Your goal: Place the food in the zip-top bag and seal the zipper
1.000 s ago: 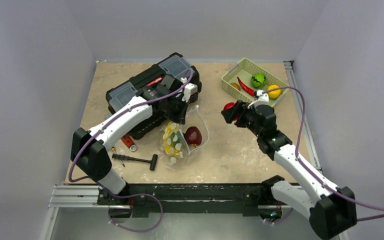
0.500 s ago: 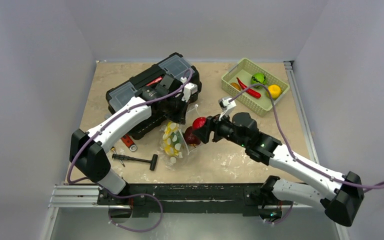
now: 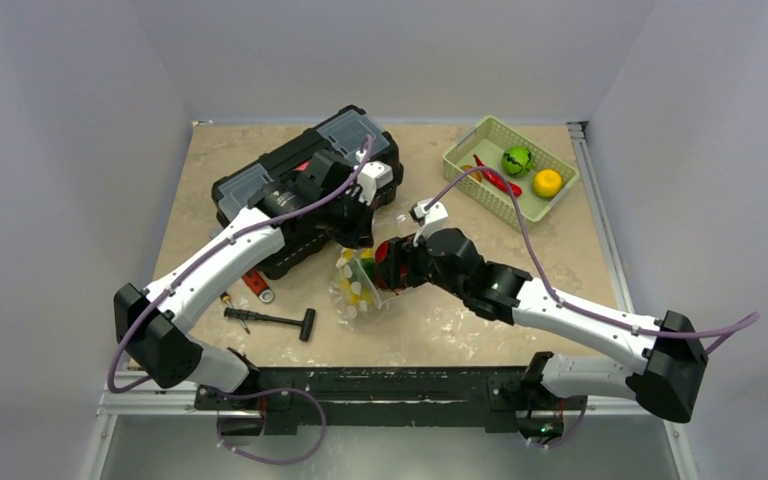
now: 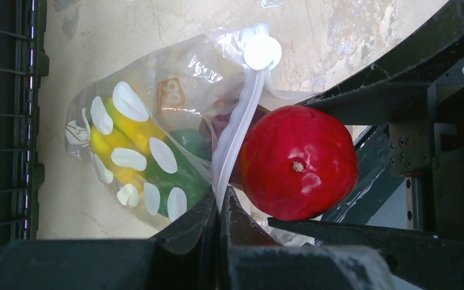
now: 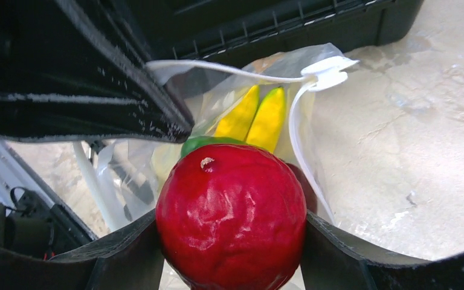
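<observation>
while the left hand (image 4: 219,202) pinched shut on the bag's (image 4: 134,142) zipper (image 4: 237,130), the right hand (image 5: 232,254) gripped a red fruit (image 5: 229,199) between wide-spread fingers (image 5: 127,257) at the mouth.

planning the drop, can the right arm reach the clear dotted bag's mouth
Likely yes: the left pincer holds the whitish zipper strip, and the right pincer's glossy red fruit sits at the clear dotted bag's open mouth.

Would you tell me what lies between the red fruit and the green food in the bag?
The whitish zipper strip, pinched by the left pincer, separates them in the left wrist view.
</observation>
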`<state>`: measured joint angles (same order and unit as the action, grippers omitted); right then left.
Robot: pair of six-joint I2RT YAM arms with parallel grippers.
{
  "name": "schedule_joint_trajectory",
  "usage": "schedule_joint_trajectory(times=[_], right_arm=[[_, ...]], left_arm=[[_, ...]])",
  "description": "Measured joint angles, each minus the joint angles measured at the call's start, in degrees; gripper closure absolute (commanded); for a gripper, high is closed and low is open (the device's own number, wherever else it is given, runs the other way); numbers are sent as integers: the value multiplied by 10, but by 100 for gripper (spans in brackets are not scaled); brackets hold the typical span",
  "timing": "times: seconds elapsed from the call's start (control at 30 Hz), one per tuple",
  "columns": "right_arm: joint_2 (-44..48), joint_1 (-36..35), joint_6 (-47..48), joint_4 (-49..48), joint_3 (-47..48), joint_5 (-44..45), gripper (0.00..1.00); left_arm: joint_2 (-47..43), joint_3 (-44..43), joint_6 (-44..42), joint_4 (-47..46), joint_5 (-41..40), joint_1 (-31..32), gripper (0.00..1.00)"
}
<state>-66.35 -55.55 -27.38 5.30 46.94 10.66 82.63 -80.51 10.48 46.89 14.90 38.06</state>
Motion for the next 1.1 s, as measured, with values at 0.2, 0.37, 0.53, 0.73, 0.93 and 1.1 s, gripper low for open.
schedule_joint_trajectory(times=[0.2, 0.37, 0.53, 0.73, 0.93, 1.1], right_arm=[[0, 0, 0, 14, 24, 36, 22], [-10, 0, 0, 25, 61, 40, 15], [-29, 0, 0, 34, 85, 49, 13], [-23, 0, 0, 50, 85, 54, 15], [18, 0, 2, 81, 86, 79, 28], [26, 0, 2, 85, 86, 70, 51]], left_arm=[[-9, 10, 0, -9, 12, 0, 100], [-18, 12, 0, -11, 20, 0, 100], [-22, 16, 0, -14, 22, 0, 100], [-31, 17, 0, -17, 25, 0, 100], [-38, 17, 0, -24, 24, 0, 100], [-43, 18, 0, -28, 29, 0, 100]])
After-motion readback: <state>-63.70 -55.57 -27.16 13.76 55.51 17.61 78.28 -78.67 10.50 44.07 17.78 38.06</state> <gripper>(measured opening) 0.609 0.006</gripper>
